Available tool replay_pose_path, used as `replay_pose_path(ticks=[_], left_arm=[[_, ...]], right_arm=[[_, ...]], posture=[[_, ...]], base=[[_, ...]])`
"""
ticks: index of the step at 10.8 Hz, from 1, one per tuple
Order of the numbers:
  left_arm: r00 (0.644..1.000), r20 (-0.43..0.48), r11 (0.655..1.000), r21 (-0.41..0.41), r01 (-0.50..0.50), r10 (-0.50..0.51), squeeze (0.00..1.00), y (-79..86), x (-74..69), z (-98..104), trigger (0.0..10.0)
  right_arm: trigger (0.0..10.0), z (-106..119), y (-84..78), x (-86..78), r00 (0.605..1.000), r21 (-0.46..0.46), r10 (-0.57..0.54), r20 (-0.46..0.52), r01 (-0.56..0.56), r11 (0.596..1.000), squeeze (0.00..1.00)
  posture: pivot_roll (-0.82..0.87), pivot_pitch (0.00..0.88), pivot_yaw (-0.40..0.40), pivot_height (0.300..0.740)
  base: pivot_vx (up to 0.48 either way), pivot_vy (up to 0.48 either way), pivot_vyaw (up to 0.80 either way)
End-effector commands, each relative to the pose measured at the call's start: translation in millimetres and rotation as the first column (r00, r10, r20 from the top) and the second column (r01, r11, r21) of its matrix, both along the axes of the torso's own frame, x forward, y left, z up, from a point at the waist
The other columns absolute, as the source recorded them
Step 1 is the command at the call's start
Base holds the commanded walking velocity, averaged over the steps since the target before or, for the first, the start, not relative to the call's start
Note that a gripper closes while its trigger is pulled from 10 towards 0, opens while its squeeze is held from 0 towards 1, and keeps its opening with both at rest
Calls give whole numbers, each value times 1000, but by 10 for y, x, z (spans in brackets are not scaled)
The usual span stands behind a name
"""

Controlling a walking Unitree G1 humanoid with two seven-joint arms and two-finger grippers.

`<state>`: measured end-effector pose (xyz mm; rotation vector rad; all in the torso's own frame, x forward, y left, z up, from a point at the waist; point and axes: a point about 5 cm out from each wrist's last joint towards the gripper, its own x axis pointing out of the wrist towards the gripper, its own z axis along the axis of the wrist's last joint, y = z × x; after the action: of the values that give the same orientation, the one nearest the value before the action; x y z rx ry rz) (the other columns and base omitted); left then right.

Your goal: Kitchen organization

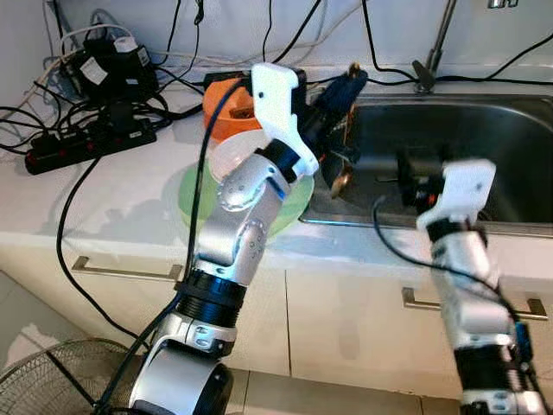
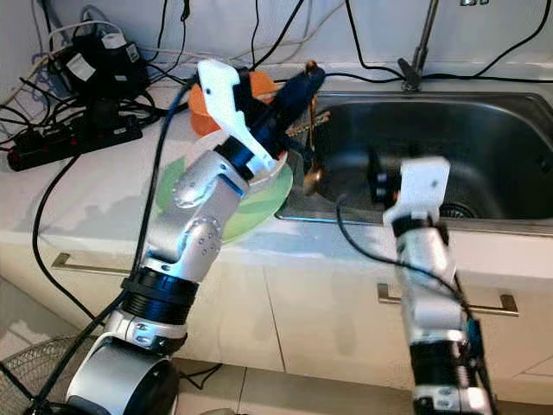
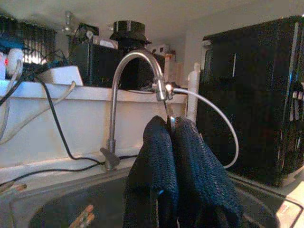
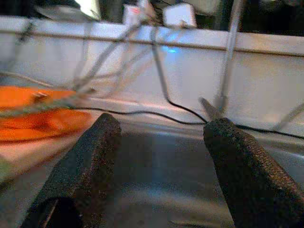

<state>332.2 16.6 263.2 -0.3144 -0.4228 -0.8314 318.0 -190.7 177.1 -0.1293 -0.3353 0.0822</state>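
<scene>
Already our left gripper [image 1: 346, 97] pinches a slim metal-and-wood utensil [image 1: 339, 164], hanging blade-down over the steel sink's left rim [image 1: 321, 216]; our right gripper [image 4: 159, 166], fingers spread empty, moves nearby.

- A white countertop [image 1: 104, 199] is running along the wall, with a steel sink [image 1: 484, 147] set into it.
- A green plate [image 1: 192, 197] is lying on it beside the sink, an orange bowl [image 1: 226, 111] sitting behind it.
- A black power strip [image 1: 86, 145] and tangled cables [image 1: 52, 104] are lying at the left.
</scene>
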Motion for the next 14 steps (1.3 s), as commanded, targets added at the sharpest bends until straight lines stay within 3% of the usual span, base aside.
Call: replay_pose_path(ticks=[1, 4, 7, 9, 12, 14], left_arm=[[999, -21, 997, -68, 46, -47, 0, -181, -73, 3, 10000], [999, -20, 997, -61, 45, -46, 0, -200, -65, -4, 10000], [999, -17, 997, -60, 42, -43, 0, -188, -58, -1, 10000], [999, -19, 998, -52, 41, -42, 0, -184, -52, -16, 10000], [998, -20, 997, -47, 55, -56, 0, -214, -61, -19, 10000], [998, -21, 997, -44, 65, -66, 0, -233, -70, -29, 10000]], right_arm=[[10000, 71, 59, 6, 998, 6, 60, 8, -60, 998, 0], [10000, 179, 208, -73, 957, -15, 289, -13, -289, 957, 0], [10000, 178, 261, -210, 880, -68, 465, -91, -472, 879, 0], [10000, 189, 122, -229, 888, -66, 446, -109, -454, 888, 0], [10000, 210, 169, -213, 895, -48, 437, -87, -442, 896, 0], [10000, 202, 275, -234, 870, -18, 485, -88, -488, 873, 0]], posture=[[-21, 0, 116, 740], [-21, 0, 115, 740], [-19, 0, 116, 740], [-23, 0, 118, 740], [-19, 0, 121, 740], [-17, 0, 118, 740]], base=[[0, 0, 0], [0, 0, 0], [0, 0, 0], [0, 0, 0], [0, 0, 0], [0, 0, 0]])
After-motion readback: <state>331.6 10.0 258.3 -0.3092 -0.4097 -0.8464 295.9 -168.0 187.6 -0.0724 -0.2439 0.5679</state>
